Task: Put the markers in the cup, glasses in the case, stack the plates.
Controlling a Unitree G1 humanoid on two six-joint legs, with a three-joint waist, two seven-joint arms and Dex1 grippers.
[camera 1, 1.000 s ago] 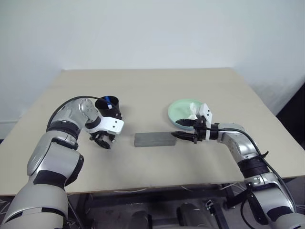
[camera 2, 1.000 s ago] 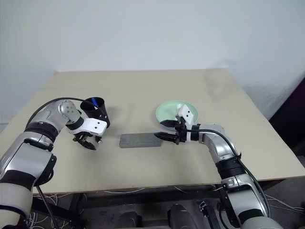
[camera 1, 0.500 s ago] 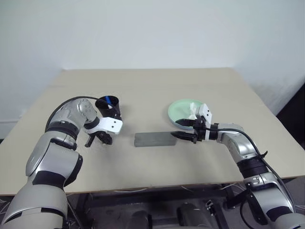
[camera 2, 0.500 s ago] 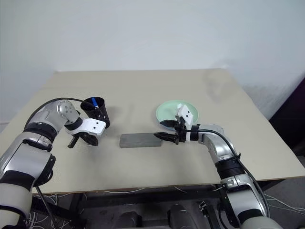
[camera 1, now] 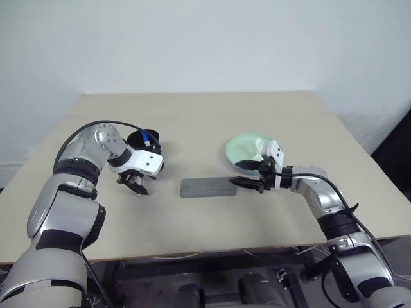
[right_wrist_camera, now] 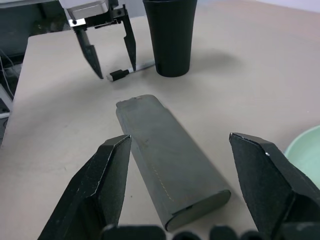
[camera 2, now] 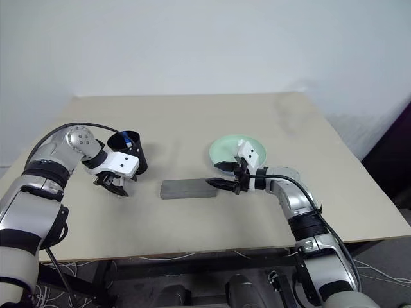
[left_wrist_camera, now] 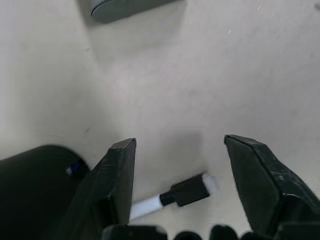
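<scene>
A black-capped white marker [left_wrist_camera: 170, 196] lies flat on the table beside the black cup [camera 1: 148, 149]. My left gripper [camera 1: 134, 187] hangs open just above it, pointing down, one finger on either side and holding nothing. A blue-tipped marker [camera 1: 149, 135] stands in the cup. The gray case [camera 1: 207, 187] lies shut at the table's middle. My right gripper [camera 1: 239, 183] is open at the case's right end, empty. The mint green plate [camera 1: 240, 151] sits behind it. The glasses are out of view.
A crumpled white tissue [camera 1: 260, 149] lies on the green plate. The table's front edge [camera 1: 212, 247] runs close below both arms. Bare tabletop stretches behind the cup and plate toward the white wall.
Half a second ago my left gripper was shut on the black-capped marker. Now it has opened and risen slightly, and the marker lies on the table. The right arm is still.
</scene>
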